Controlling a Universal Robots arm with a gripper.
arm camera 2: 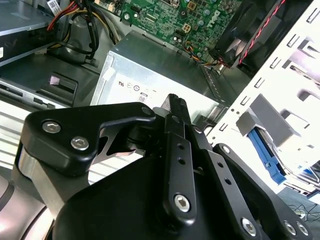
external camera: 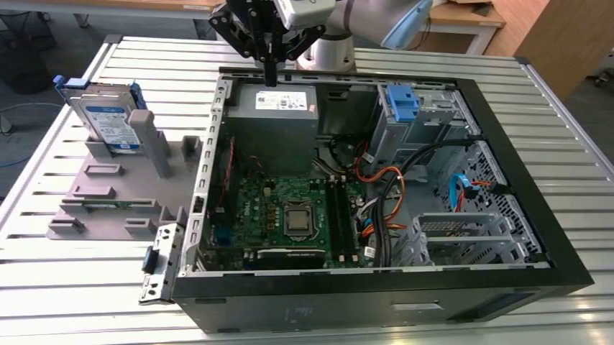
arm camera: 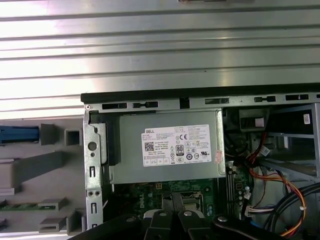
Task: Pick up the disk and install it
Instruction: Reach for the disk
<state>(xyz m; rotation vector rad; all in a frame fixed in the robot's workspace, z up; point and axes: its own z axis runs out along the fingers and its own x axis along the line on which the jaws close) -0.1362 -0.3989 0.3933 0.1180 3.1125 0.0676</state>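
The disk [external camera: 108,123], a silver drive with a white-and-blue label in a blue carrier, stands upright in a grey fixture [external camera: 115,190] at the exterior view's left, outside the computer case. My gripper [external camera: 272,76] hangs above the case's back edge, over the grey power supply [external camera: 275,105], well to the right of the disk. Its fingers are shut with nothing between them. In the second wrist view the shut gripper [arm camera 2: 175,102] points at the power supply [arm camera 2: 150,75], and the disk's blue carrier [arm camera 2: 266,152] shows behind a grey post. In the first wrist view the carrier's blue edge [arm camera: 18,135] shows beside the case.
The open computer case [external camera: 518,237] lies on a slatted metal table [external camera: 57,302]. Inside are a green motherboard [external camera: 287,215], orange and black cables [external camera: 384,187], a bare blue bracket [external camera: 403,102] at a drive bay and a metal drive cage [external camera: 461,233].
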